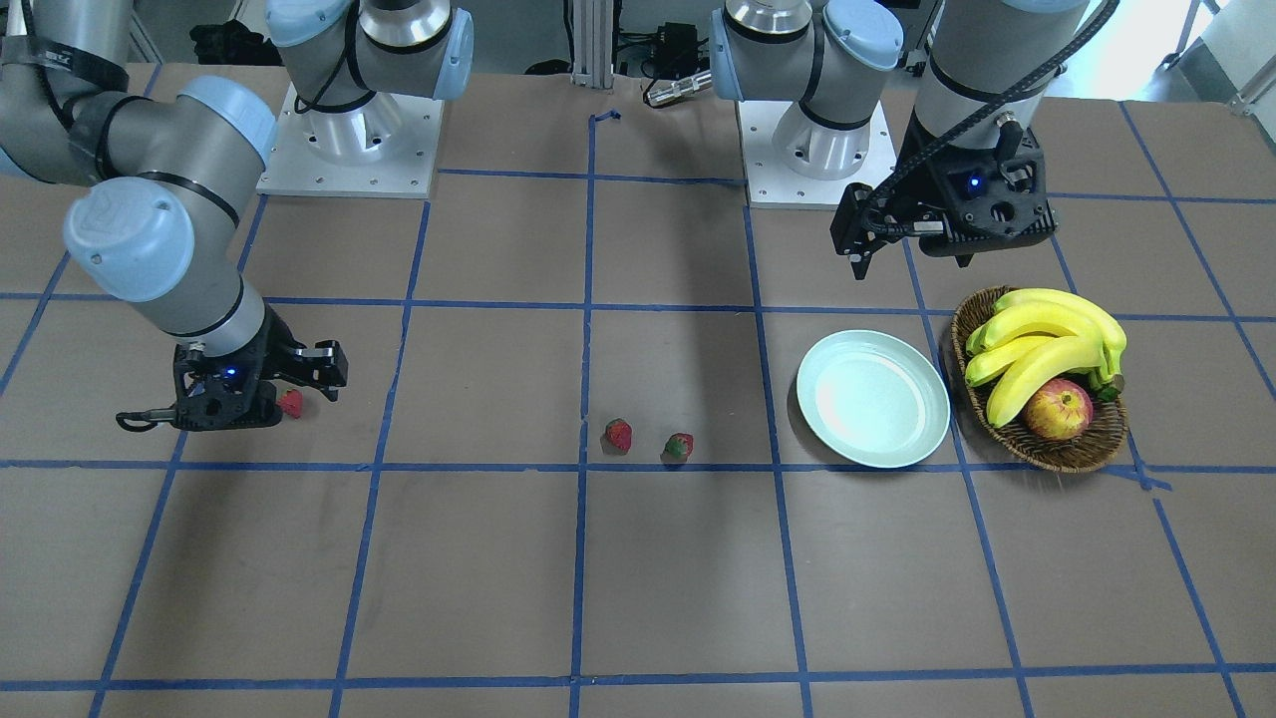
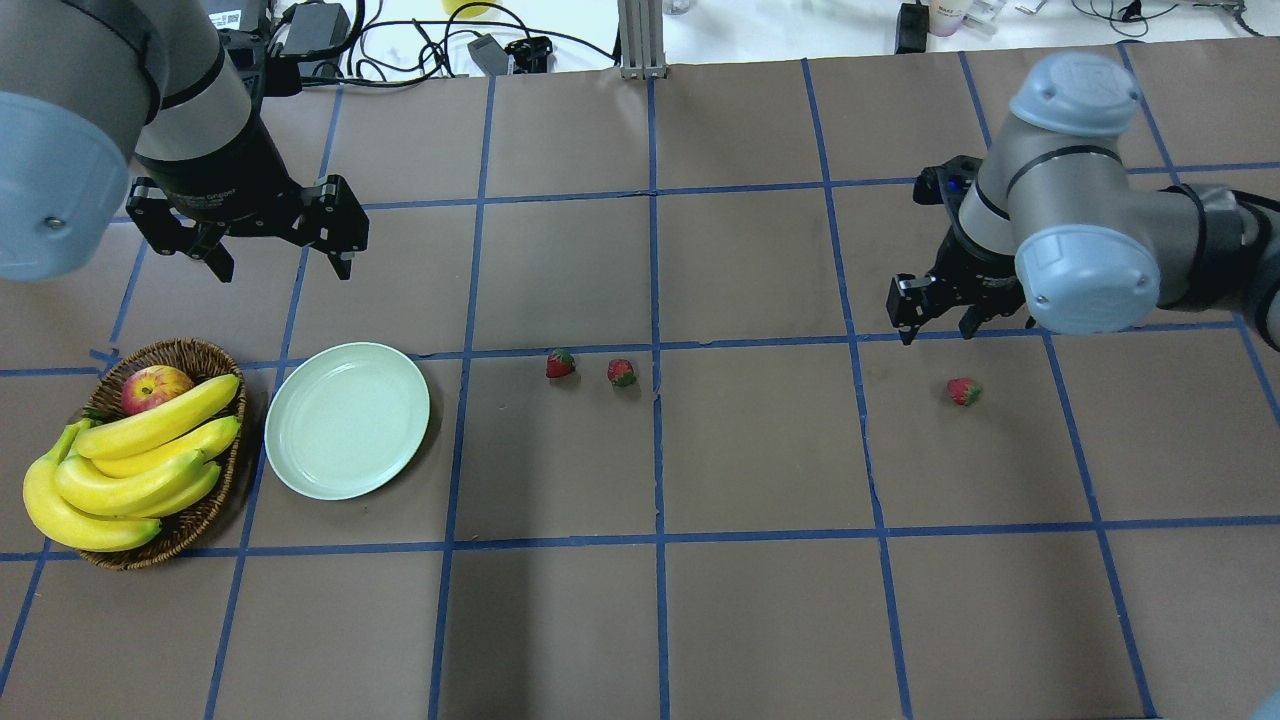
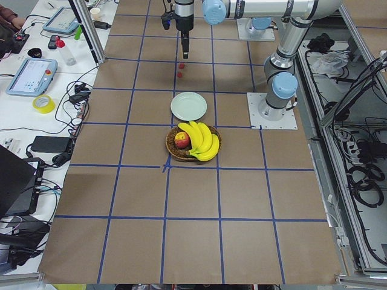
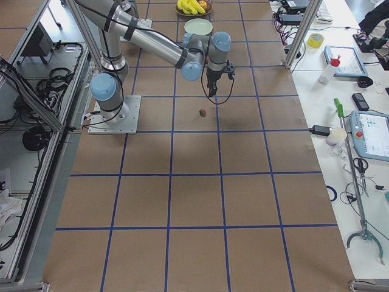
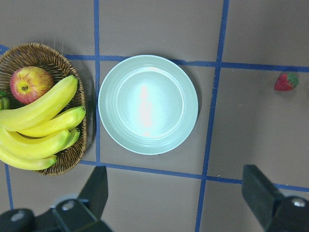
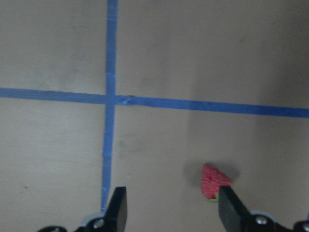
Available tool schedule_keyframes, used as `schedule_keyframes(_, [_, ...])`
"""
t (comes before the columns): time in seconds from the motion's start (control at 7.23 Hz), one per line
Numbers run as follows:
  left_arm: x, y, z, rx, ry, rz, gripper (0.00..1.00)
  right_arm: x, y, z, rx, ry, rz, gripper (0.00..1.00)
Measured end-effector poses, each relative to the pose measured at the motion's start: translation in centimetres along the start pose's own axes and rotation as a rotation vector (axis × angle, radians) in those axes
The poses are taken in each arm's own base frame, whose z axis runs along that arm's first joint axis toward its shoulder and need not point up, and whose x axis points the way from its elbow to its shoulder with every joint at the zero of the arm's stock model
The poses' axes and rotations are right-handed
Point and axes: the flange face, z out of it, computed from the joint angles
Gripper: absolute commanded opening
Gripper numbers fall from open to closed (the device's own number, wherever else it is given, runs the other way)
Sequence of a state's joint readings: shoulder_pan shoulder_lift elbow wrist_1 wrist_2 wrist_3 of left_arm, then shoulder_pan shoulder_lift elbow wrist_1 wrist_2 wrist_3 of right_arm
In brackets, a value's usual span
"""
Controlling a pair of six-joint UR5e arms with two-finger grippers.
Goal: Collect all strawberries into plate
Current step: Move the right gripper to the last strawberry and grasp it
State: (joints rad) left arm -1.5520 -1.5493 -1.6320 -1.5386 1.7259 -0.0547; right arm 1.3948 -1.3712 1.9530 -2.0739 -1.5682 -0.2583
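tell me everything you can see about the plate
The plate is round and shallow, pale mint-white, with a raised rim and a smooth, glossy surface that reflects the light; it could be plastic or ceramic. It is empty and lies flat on the brown table. Its far edge overlaps a blue tape line. The wicker basket sits beside it with a narrow gap between them. The open left end effector hovers above, not touching it.
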Motion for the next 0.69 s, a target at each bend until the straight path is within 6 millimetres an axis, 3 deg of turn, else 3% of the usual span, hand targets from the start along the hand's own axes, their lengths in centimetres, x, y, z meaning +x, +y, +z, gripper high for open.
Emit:
schedule_keyframes(0.14, [0.0, 0.0, 0.1, -0.002, 0.0, -0.001, 1.0, 2.0, 1.0, 1.8, 0.006, 0.007, -0.008, 0.73])
schedule_keyframes(0.42, [0.1, 0.1, 0.4, -0.007, -0.001, -0.001, 1.0, 3.2, 3.1, 5.2, -0.011, 0.009, -0.01, 0.72])
schedule_keyframes(0.55, [0.1, 0.2, 0.4, -0.006, -0.001, 0.0, 1.0, 3.3, 3.5, 6.3, -0.014, 0.008, -0.008, 0.56])
schedule_keyframes(0.69, [0.1, 0.2, 0.4, -0.004, -0.002, 0.001, 1.0, 3.4, 3.5, 7.4, -0.019, 0.007, -0.008, 0.29])
